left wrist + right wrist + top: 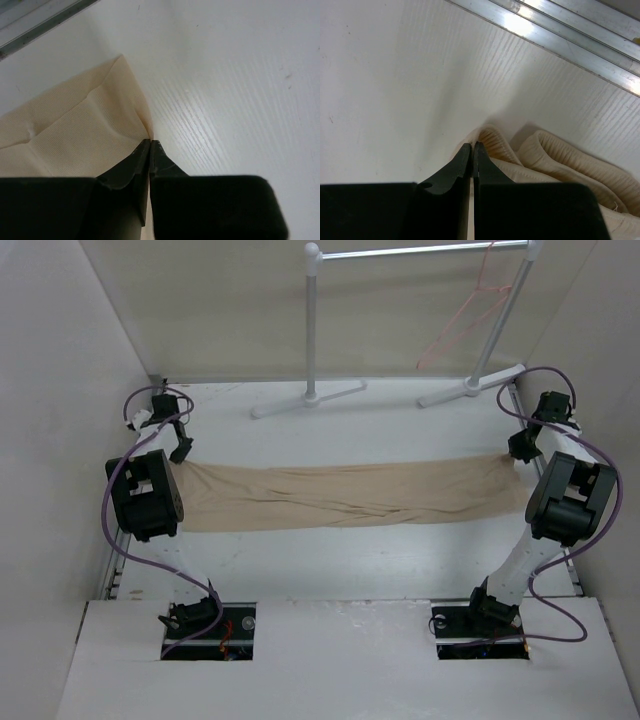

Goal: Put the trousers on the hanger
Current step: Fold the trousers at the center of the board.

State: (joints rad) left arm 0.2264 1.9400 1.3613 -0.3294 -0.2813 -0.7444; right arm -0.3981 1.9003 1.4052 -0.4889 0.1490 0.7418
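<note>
Trousers (340, 495) lie stretched across the table (400, 560), 9 to 3 o'clock. Left gripper (150, 142) pinches 1 end tight, right gripper (473, 146) the other. Hanger (453, 325) at 1 o'clock.

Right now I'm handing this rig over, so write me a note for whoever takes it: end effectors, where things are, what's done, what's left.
Left end effector: shut on one end of the trousers, at the left of the table.
Right end effector: shut on the other end, at the right.
Trousers: stretched flat across the table between the two arms.
Hanger: hanging on the rack at the far right, nothing on it.
Done: both ends gripped, cloth spread out.
Left: lift the trousers, carry them to the hanger and drape them over it.
</note>
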